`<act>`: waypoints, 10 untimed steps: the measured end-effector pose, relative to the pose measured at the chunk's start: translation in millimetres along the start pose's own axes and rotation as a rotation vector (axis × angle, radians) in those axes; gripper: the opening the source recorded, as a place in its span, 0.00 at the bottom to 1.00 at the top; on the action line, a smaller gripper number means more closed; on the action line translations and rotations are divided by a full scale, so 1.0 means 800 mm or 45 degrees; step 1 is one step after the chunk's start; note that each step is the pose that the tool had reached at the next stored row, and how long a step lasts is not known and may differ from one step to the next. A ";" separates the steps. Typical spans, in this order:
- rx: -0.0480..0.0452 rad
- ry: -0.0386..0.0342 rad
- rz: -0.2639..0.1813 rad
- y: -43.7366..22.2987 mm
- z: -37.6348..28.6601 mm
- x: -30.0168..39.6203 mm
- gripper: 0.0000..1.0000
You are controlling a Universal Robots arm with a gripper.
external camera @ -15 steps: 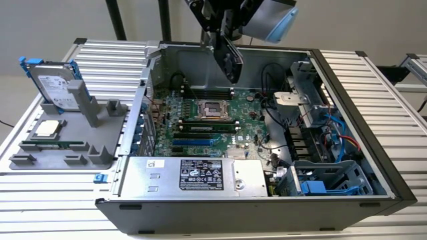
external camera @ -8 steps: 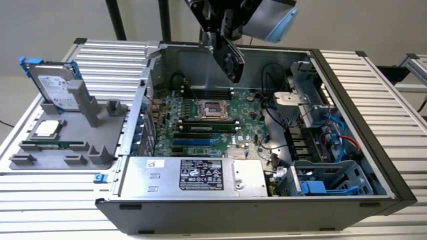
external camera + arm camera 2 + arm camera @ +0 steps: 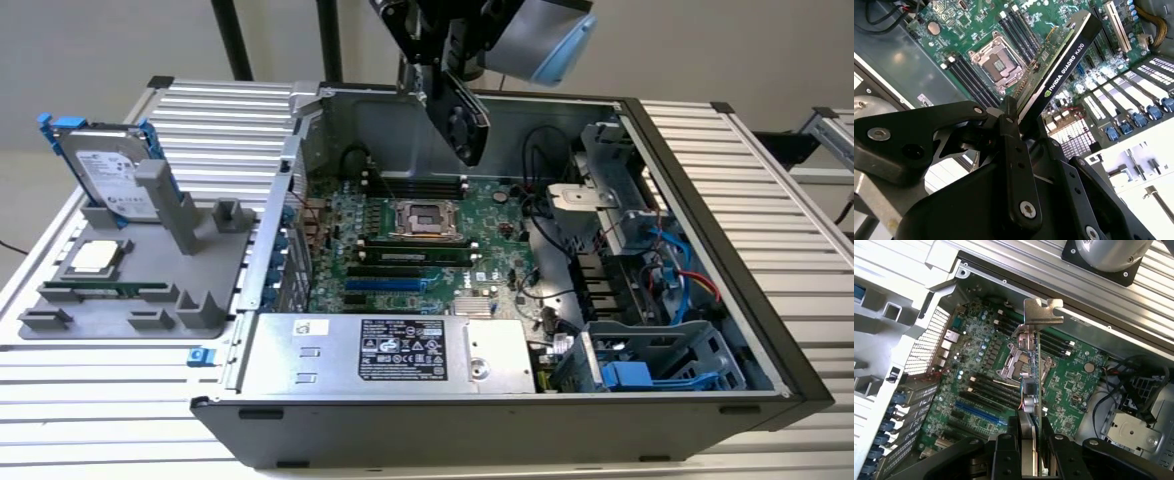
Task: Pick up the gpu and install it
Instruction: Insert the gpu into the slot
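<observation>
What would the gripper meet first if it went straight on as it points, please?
Likely the motherboard near the CPU socket; the gpu in the gripper would touch first, though depth is unclear.

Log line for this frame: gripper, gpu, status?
gripper: shut on gpu | gpu: hanging over motherboard in open case | slot: not seated

white lettering on the black edge of the gpu [image 3: 1066, 70] — printed sticker [image 3: 407, 352] on the power supply [image 3: 304, 362]
</observation>
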State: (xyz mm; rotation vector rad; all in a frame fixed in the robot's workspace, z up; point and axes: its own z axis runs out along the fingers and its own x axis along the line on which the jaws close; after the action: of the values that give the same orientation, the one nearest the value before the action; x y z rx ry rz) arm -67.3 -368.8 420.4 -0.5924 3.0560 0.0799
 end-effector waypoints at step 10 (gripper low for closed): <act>-0.001 0.0016 -0.036 0.0000 0.0000 0.0000 0.00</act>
State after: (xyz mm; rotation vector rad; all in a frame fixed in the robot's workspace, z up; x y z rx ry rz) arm -67.3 -368.7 420.3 -0.6363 3.0479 0.0807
